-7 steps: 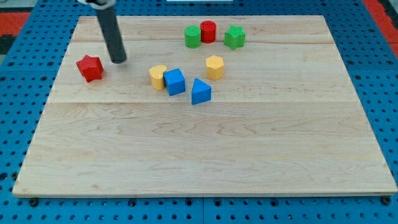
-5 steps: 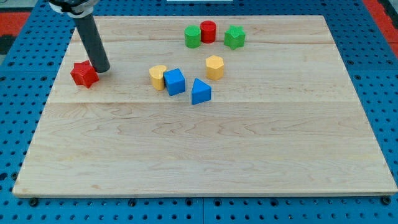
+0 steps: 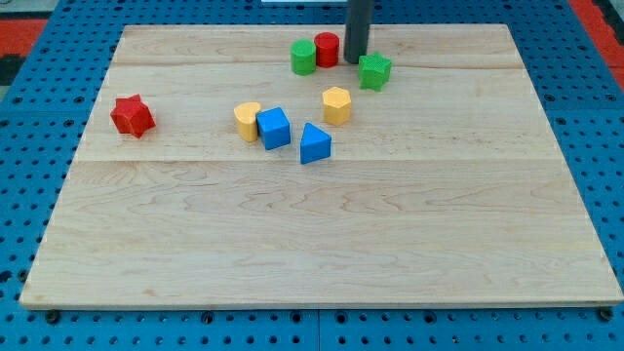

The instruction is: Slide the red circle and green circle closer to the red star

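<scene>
Your end effector is a plain dark rod with no jaws, so nothing about it can spread, press together or pinch; my tip (image 3: 354, 60) sits low on the bench (image 3: 292, 253) near the view's top, wedged between the red circle (image 3: 327, 48) on its left and the green star (image 3: 373, 71) just to its lower right; it appears to touch or nearly touch the red circle's right side, though you cannot tell for certain; the green circle (image 3: 303, 57) stands directly left of the red circle, touching it, so the two task blocks form a short row running leftward from the tip; the red star (image 3: 132, 115) lies well apart, far toward the view's left and somewhat lower; this is the relation that matters: both circles sit between the tip and the red star, so you would likely push toward the view's left and slightly down, driving the red circle into the green one; the risk, as a judgement, is that the pair splits or skews off line; lower in the middle sit a yellow heart-shaped block (image 3: 248, 120), a blue cube (image 3: 274, 128), a blue triangle (image 3: 314, 143) and a yellow hexagon (image 3: 336, 103), below the likely path
</scene>
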